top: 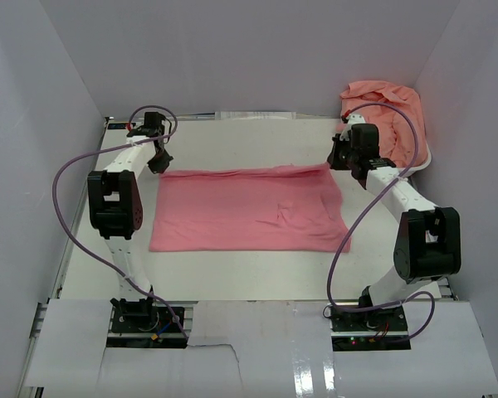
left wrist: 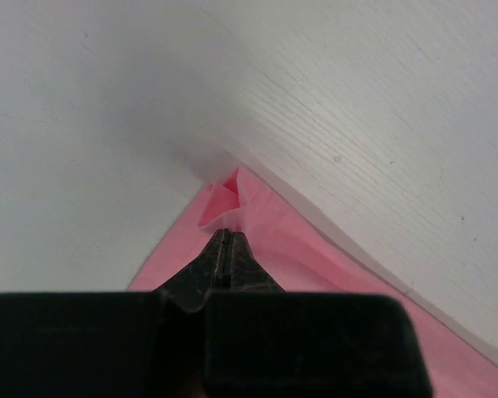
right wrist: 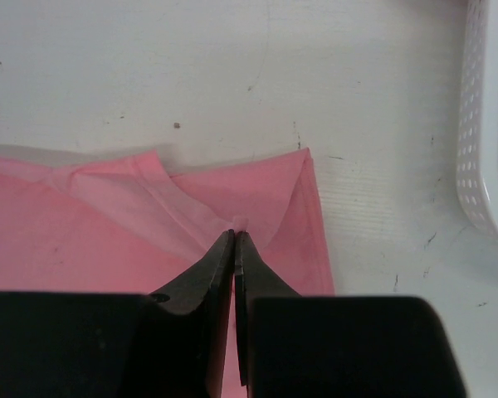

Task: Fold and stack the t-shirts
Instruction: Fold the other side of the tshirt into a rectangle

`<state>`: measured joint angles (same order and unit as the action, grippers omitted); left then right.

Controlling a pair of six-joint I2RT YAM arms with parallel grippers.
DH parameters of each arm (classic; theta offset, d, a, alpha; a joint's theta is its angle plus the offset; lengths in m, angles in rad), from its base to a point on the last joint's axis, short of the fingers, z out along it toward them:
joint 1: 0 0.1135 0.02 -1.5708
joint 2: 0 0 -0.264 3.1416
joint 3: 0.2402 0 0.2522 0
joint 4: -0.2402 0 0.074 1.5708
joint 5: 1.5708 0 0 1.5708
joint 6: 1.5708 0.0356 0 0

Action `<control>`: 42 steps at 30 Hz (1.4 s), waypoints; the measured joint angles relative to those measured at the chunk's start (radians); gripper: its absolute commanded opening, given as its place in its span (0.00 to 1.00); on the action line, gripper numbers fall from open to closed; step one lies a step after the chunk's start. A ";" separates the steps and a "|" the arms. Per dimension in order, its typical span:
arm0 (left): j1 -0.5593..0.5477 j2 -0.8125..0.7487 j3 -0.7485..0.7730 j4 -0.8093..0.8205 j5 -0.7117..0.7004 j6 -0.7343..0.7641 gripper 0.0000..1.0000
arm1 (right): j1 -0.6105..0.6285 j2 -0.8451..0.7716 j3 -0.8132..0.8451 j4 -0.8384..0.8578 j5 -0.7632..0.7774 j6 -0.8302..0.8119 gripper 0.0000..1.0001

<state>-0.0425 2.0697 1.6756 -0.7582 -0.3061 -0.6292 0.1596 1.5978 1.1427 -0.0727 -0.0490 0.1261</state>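
A rose-pink t-shirt (top: 249,209) lies spread flat in the middle of the table. My left gripper (top: 160,163) is at its far left corner, shut on a pinch of the cloth (left wrist: 224,199). My right gripper (top: 339,157) is at its far right corner, shut on a pinch of the cloth (right wrist: 257,195) near the edge. More salmon-peach t-shirts (top: 386,116) are heaped in a white basket at the far right.
The white slotted basket (right wrist: 485,124) stands just right of the right gripper, and its rim (top: 425,157) shows under the heap. White walls close the table at the back and on both sides. A pale strip (top: 257,115) lies along the far edge.
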 measured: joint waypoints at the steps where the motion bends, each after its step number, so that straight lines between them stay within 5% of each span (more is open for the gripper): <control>1: 0.000 -0.005 0.000 0.000 0.000 0.000 0.00 | -0.003 -0.006 -0.007 0.002 0.000 0.000 0.08; 42: 0.000 -0.306 -0.221 0.010 0.001 -0.026 0.00 | -0.042 -0.340 -0.370 -0.018 -0.003 0.024 0.08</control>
<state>-0.0422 1.7641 1.4548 -0.7479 -0.3054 -0.6548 0.1177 1.2575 0.7723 -0.0902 -0.0525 0.1505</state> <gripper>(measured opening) 0.013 0.080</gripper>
